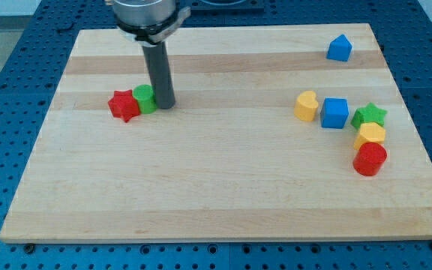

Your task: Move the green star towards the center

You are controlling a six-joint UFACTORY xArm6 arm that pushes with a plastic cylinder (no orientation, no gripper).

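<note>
The green star (370, 115) lies near the view's right edge of the wooden board (223, 187). It touches a yellow hexagon block (370, 135) just below it, and a blue cube (335, 113) sits at its left. My tip (164, 104) is far away at the view's left, right beside a green round block (145, 98) that touches a red star (124, 106).
A yellow heart-shaped block (306, 106) sits left of the blue cube. A red cylinder (370, 159) lies below the yellow hexagon. A blue house-shaped block (340, 48) stands near the view's top right. The board is surrounded by a blue perforated table.
</note>
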